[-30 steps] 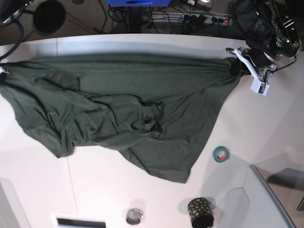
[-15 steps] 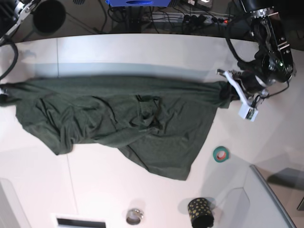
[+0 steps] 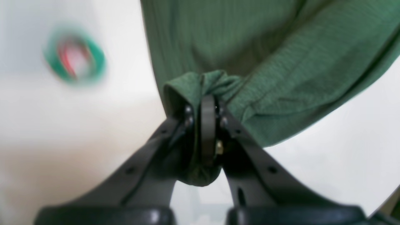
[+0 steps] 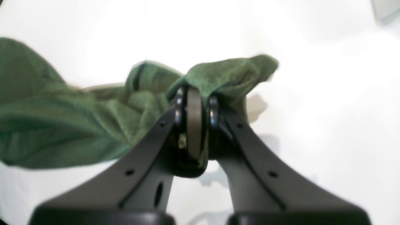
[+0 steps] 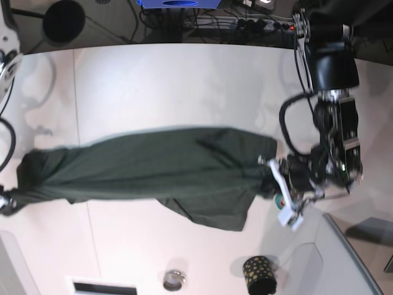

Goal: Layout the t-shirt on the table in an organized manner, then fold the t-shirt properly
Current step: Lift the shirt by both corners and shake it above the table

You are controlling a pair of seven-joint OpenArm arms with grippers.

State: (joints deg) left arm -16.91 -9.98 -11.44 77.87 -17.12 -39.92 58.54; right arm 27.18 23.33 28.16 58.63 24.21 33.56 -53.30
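Both jaws pinching t-shirt [image 5: 166, 169] corners.

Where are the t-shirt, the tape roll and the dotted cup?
t-shirt [image 5: 159, 166], base view, middle of the stretched fabric.
tape roll [image 3: 75, 56], left wrist view, blurred green ring.
dotted cup [image 5: 259, 275], base view, its side wall.

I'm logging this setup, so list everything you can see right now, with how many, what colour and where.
t-shirt: one, dark green, stretched across the table between both grippers.
table: one, white, under everything.
tape roll: one, green, on the table beside the left gripper.
cup: one, black with dots, near edge.
small round metal item: one, silver, near edge.
grey bin: one, near right corner of base view.
left gripper: shut on the shirt.
right gripper: shut on the shirt.
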